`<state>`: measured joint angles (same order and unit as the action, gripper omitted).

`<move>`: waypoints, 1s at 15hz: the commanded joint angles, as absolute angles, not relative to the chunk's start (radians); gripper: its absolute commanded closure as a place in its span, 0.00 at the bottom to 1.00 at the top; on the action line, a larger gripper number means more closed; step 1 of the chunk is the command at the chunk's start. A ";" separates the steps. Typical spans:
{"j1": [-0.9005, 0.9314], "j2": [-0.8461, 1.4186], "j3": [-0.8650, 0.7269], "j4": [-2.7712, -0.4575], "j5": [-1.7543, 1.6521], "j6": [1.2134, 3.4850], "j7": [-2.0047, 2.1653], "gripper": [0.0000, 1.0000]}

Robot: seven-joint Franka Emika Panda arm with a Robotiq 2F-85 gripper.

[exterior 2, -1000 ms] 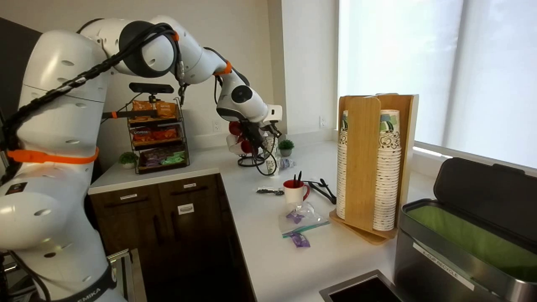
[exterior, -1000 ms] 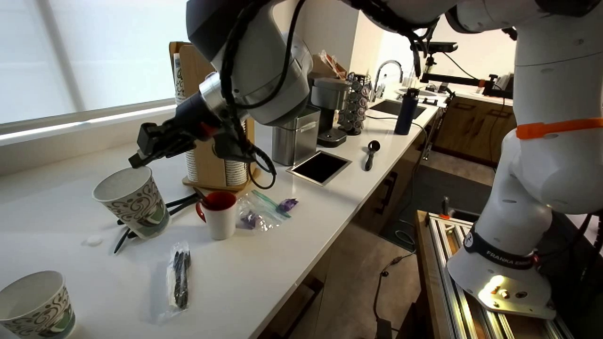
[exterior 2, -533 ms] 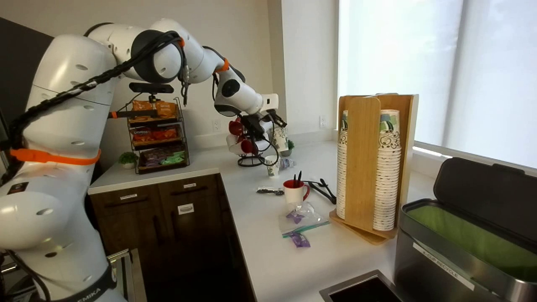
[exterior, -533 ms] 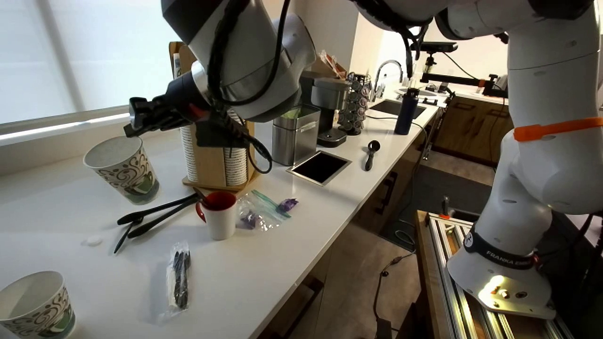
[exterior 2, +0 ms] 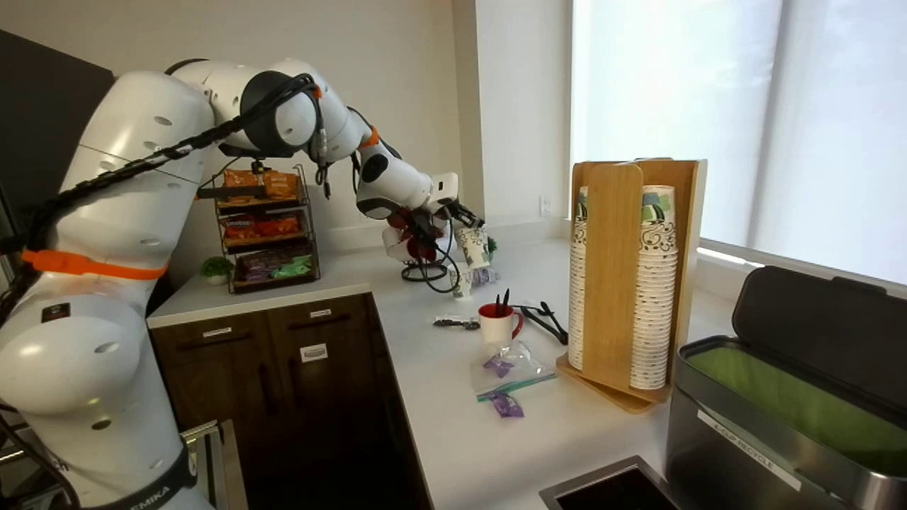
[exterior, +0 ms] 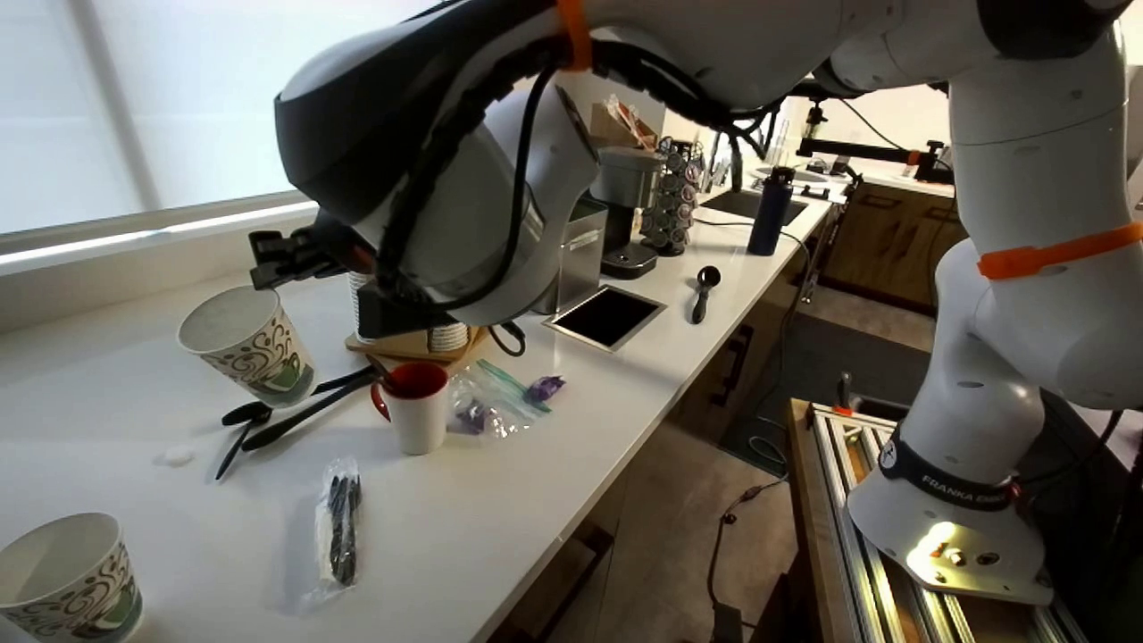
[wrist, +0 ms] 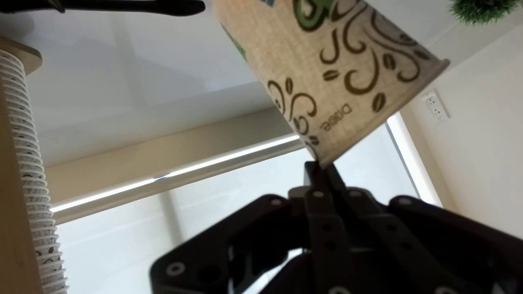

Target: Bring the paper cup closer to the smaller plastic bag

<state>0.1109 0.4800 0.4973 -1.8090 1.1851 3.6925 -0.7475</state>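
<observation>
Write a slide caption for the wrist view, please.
The gripper holds a tilted paper cup by its rim; stacked cups line the picture's left edge.

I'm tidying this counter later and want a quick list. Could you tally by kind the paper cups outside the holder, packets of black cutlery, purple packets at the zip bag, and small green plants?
Paper cups: 2
Packet of black cutlery: 1
Purple packets: 2
Small green plants: 2
Total: 7

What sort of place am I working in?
Most likely an office break room or kitchenette: a wooden cup dispenser stands on the counter, with a bin labelled K-Cup Recycle near it and a tiered snack rack farther back.
</observation>
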 commanded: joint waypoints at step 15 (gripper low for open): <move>0.136 0.557 0.517 -1.834 1.516 3.776 -0.752 0.99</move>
<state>0.1248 0.5458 0.5058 -1.8357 1.4307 3.7631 -0.6870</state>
